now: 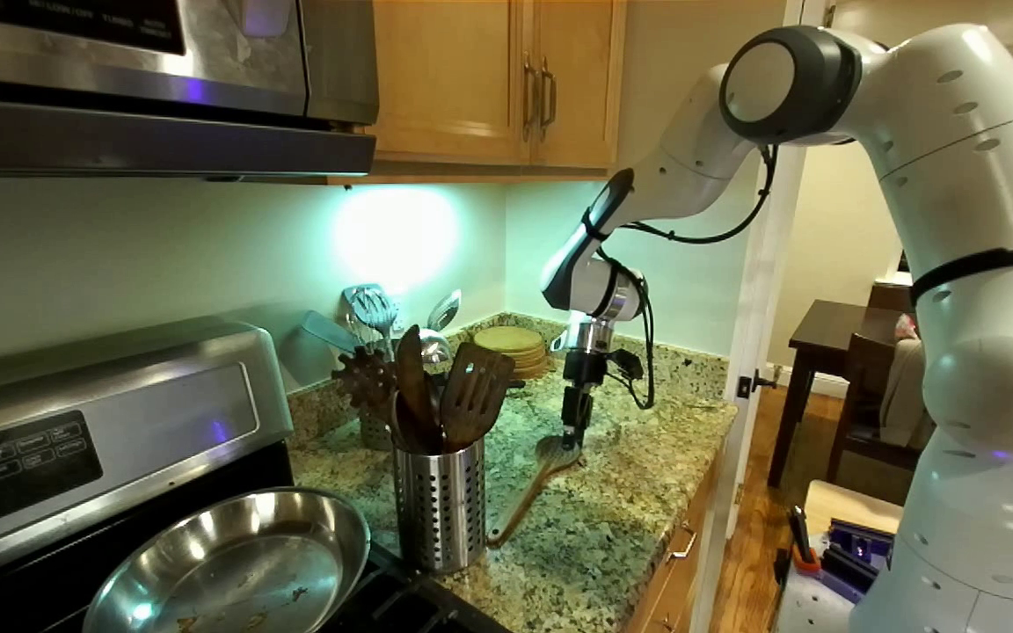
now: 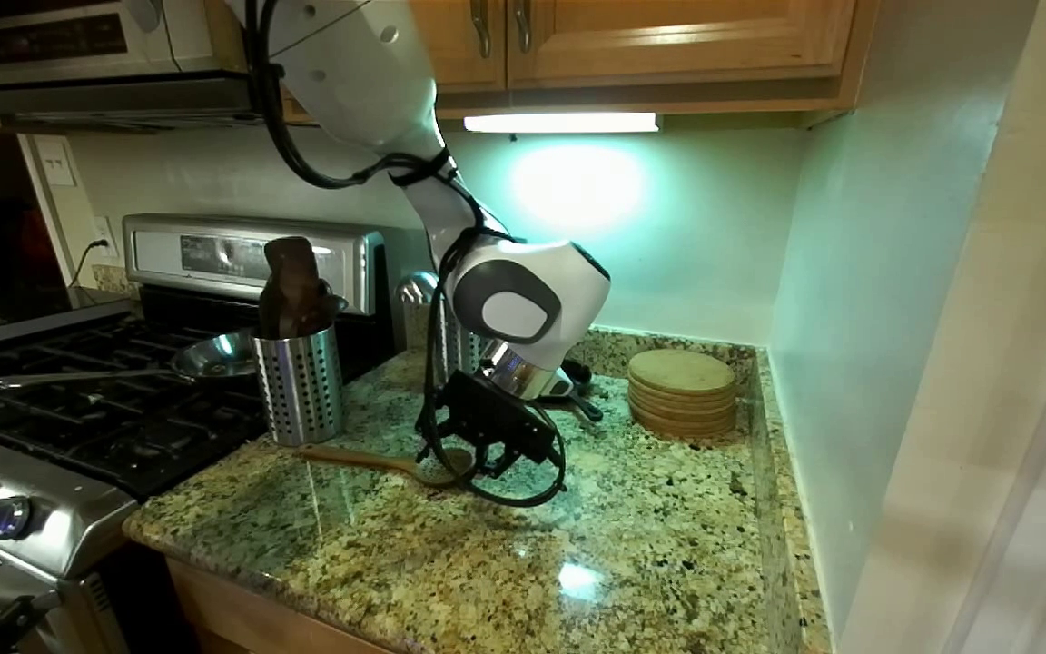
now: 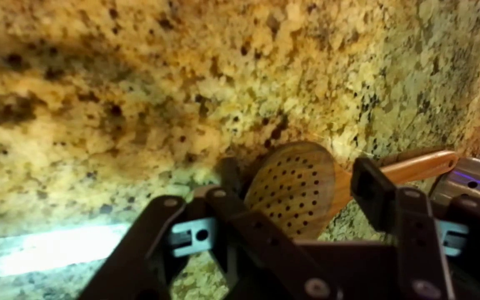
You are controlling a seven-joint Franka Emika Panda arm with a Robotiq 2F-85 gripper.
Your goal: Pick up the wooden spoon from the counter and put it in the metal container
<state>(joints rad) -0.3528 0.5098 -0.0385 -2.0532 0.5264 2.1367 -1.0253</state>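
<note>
Black two-fingered gripper (image 3: 298, 179), jaws parted over the light brown wooden spoon (image 3: 341, 189).
Oval bowl between them on the tan granite countertop (image 2: 650, 536), handle roughly along their closing line, toward the shiny steel cylinder (image 2: 300, 391) at the edge by the black stove (image 2: 146, 445); jaw contact I can't judge.

In an exterior view: metal container (image 1: 439, 519) stood on the table (image 1: 586, 545) at lower centre of frame, utensils (image 1: 419, 400) in it; frying pan (image 1: 234, 563) on the stove (image 1: 163, 404), lower left. Wooden spoon (image 1: 531, 494) lay on the table right of the container, handle end just beside its base. Stack of discs (image 1: 515, 347) lay behind both, mid-frame. In the wrist view: spoon's bowl lay between the fingers (image 3: 371, 196); container at the right edge.
</note>
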